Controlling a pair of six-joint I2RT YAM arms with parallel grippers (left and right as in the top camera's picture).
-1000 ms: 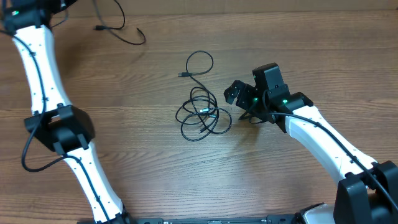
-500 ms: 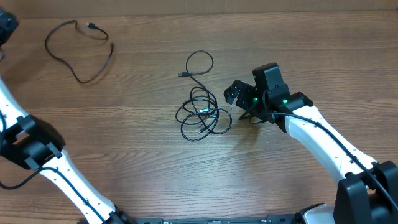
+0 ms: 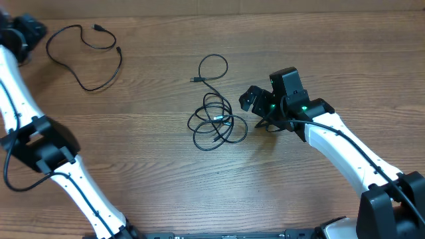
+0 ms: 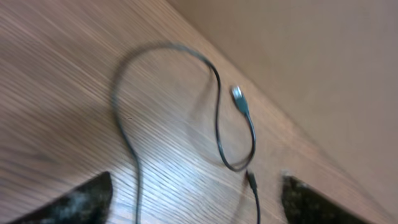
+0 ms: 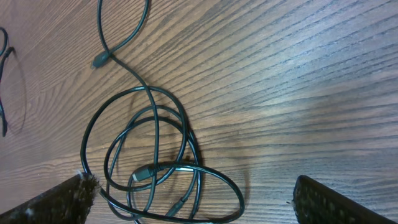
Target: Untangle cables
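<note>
Tangled cables (image 3: 216,126) lie at the centre of the surface (image 3: 153,192), just inboard of my right claw (image 3: 252,111), tail loop pointing at the far edge. Right claw is spread and empty, so it's nearer. Left claw (image 4: 196,200) is spread too, off in the far corner by a lone cable (image 3: 83,56).

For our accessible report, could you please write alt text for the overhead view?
A tangled bundle of thin black cables lies in the middle of the wooden table, with the open right claw beside it. One separate cable lies in a loose loop at the far left, near the left arm.
</note>
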